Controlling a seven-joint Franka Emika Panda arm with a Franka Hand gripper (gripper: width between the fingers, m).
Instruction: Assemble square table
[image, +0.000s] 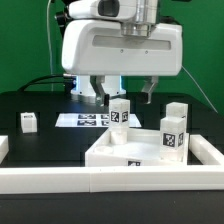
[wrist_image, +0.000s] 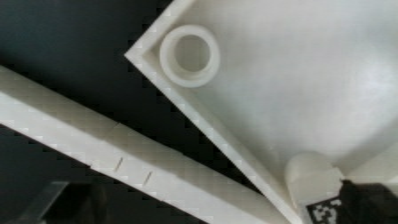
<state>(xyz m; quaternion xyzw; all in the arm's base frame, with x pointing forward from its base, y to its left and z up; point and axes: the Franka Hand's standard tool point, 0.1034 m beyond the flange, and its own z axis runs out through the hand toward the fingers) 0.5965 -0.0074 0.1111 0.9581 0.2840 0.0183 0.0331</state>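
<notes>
The square table's white slab (image: 140, 150) lies rim up near the front of the black table. One white tagged leg (image: 175, 128) stands upright on its corner at the exterior view's right, and another leg (image: 120, 112) stands at its far edge. A third leg (image: 28, 122) sits alone on the exterior view's left. My gripper (image: 127, 92) hangs open above the front border bar, with nothing held. The wrist view looks down on the slab (wrist_image: 285, 90), its round screw hole (wrist_image: 189, 52) and a leg (wrist_image: 306, 180).
A long white border bar (image: 110, 180) runs along the front, and shows in the wrist view as the border bar (wrist_image: 107, 135) lying close beside the slab's edge. The marker board (image: 85, 120) lies flat behind the slab. Cables trail at the back on the exterior view's left.
</notes>
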